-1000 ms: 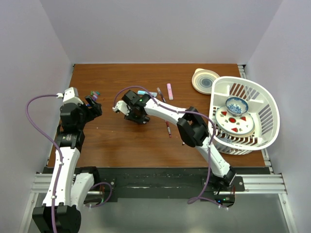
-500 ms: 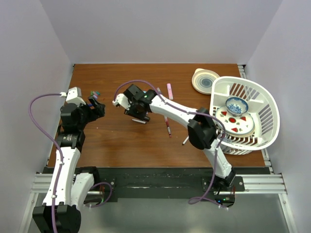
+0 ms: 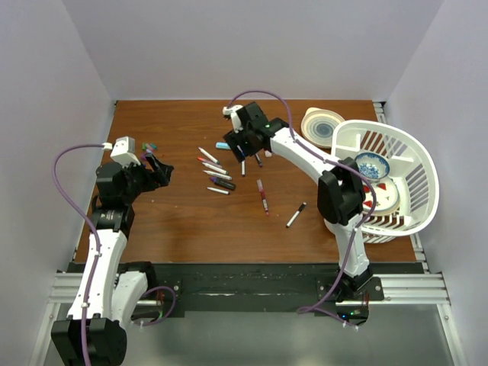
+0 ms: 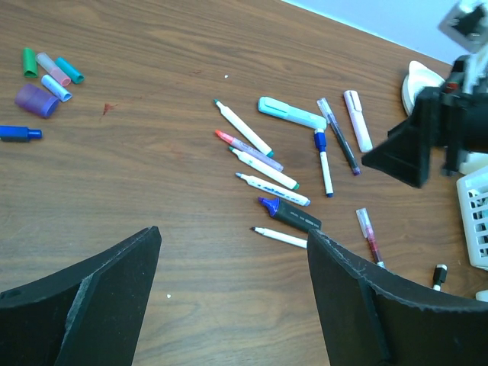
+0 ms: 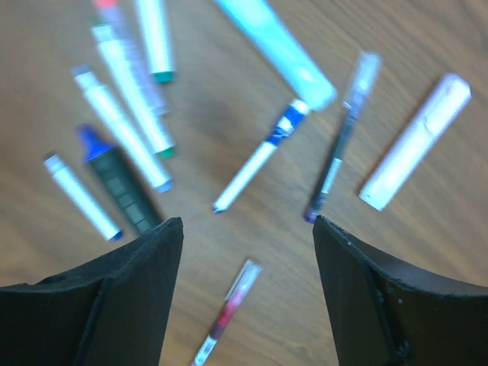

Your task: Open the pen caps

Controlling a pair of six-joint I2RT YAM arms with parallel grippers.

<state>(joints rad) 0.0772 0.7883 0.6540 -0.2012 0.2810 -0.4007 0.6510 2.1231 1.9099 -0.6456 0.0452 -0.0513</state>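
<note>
Hazards: the pens (image 3: 216, 174) lie crowded on the counter (image 3: 175, 229), several touching, so a closing claw may pinch two barrels or roll a neighbour aside. The pen caps (image 4: 53, 72) are small, so a grip may land on barrel instead. Right claw (image 5: 245, 229): above the pens, jaws apart, empty (its view is blurred). Left claw (image 4: 232, 236): apart, empty. Loose caps: green, pink, teal, purple, grouped at the counter's far left. One blue cap (image 5: 288, 122) sits on its white pen beneath the right claw.
</note>
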